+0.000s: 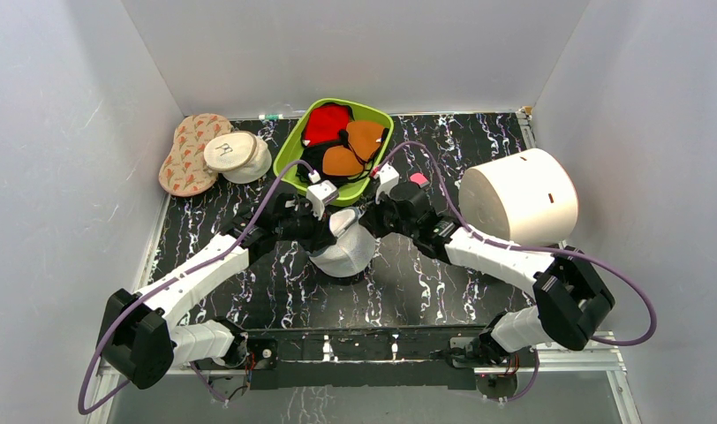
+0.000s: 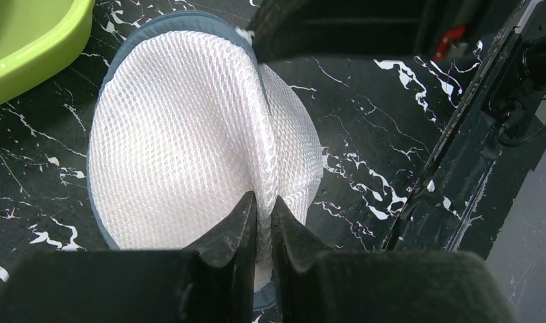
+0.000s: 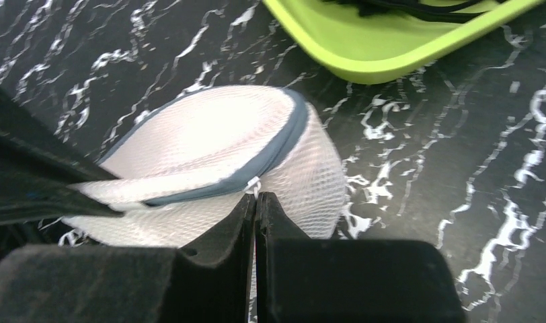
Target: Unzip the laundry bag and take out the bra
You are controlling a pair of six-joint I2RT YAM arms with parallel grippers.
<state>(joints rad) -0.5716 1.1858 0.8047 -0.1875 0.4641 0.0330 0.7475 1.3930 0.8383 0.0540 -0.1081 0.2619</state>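
Black fingers of the left claw [image 2: 263, 202] fill the bottom of the left wrist view, drawn nearly together with a raised fold of white mesh pinched between their tips. That fold belongs to the laundry bag [image 2: 176, 134], a domed pouch edged with a grey-blue rim, lying on the black, white-veined surface [image 2: 364, 134].

In the right wrist view the right claw [image 3: 256, 198] is also closed. Its fingers meet at the small white zipper pull [image 3: 254, 186], which sits right at their tips on the near side of the pouch. From the pull, the grey zipper [image 3: 284, 145] curves up and around the rim of the dome, and it looks shut along the stretch in view. What lies inside the mesh cannot be made out, so the bra is not to be seen.

From above, the pouch rests near the middle of the surface, between the two claws, the left arm reaching in from the left and the right arm from the right. Just beyond it stands a lime-green tray [image 1: 295, 146] holding a red garment [image 1: 327, 124], orange pieces [image 1: 366, 135] and black straps. Off to the right lies a large white cylinder [image 1: 518, 196]. At the far left a cream round cap [image 1: 231, 152] with a black mark rests on a patterned pad [image 1: 185, 155].
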